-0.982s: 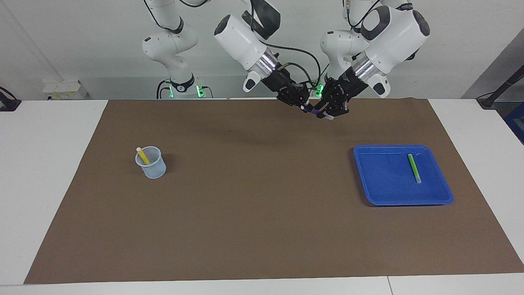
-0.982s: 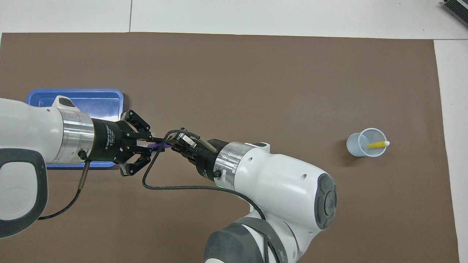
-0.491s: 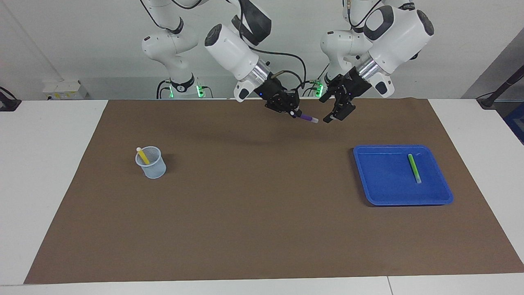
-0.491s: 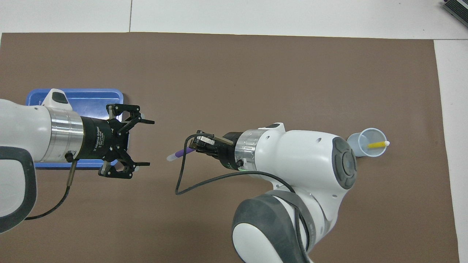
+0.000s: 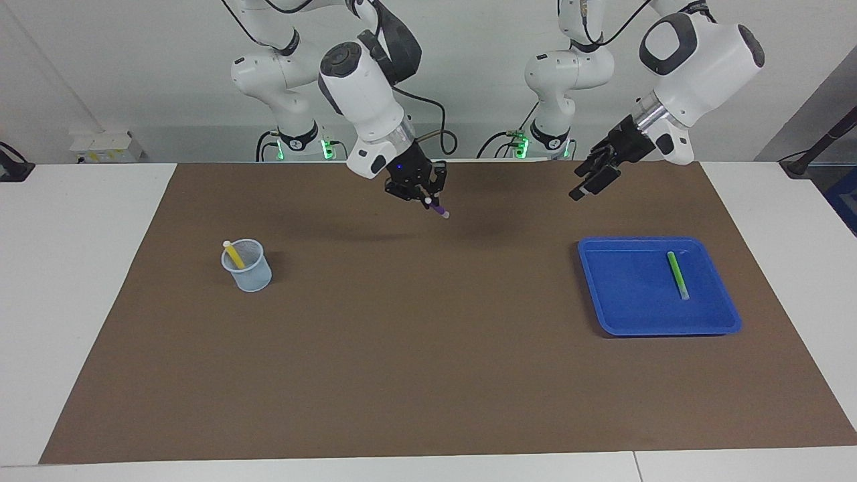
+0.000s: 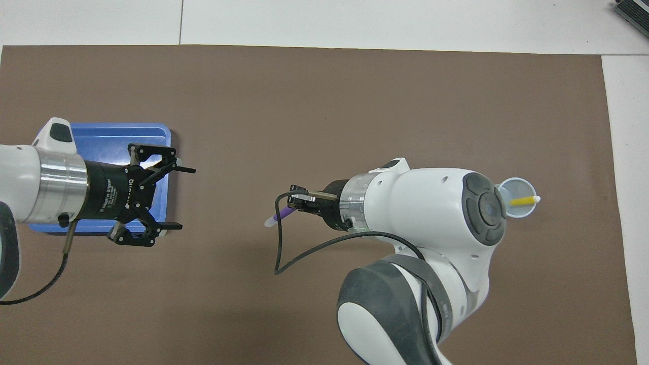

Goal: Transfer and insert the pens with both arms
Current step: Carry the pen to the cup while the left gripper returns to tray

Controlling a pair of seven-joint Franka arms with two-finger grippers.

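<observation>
1. Clamped in the right gripper (image 5: 428,198), the thin purple marker pen (image 5: 440,210) is held above the brown mat (image 5: 415,348).
2. The left gripper (image 6: 177,197) is spread wide over the blue plastic tray (image 5: 629,314).
3. The green pen (image 5: 677,275) is seen lying in that tray.

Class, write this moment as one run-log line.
right gripper: shut on purple pen, above mat | left gripper: open, empty | yellow pen: in cup | green pen: in tray

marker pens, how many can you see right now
3: thin yellow marker pen standing in the translucent plastic cup; thin purple marker pen held in the right tool over the mat; thin green marker pen lying in the blue plastic tray.
</observation>
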